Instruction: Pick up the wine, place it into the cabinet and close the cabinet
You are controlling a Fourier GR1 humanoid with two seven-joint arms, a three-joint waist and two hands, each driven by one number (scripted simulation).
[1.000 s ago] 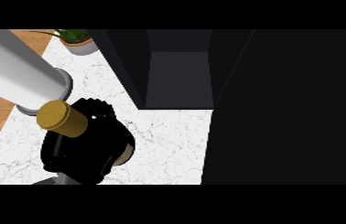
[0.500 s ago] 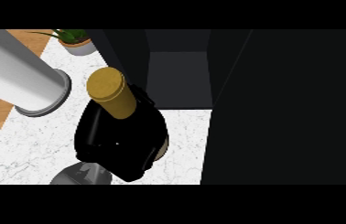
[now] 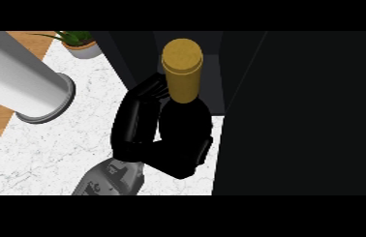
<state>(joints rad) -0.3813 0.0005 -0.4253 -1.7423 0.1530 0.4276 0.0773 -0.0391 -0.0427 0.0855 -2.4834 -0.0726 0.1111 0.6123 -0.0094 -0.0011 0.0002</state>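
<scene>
White marble counter [image 3: 64,149] at left, dark open cabinet [image 3: 286,110] at right, potted plant [image 3: 80,42] at the far corner, grey cylinder [image 3: 32,88] at the left edge. Left hand [image 3: 139,122] curled round the dark wine bottle [image 3: 184,134], fingers [image 3: 146,93] wrapped on its left side below the gold neck. Bottle raised off the counter, gold cap [image 3: 181,57] against the cabinet's opening; right hand not visible.
</scene>
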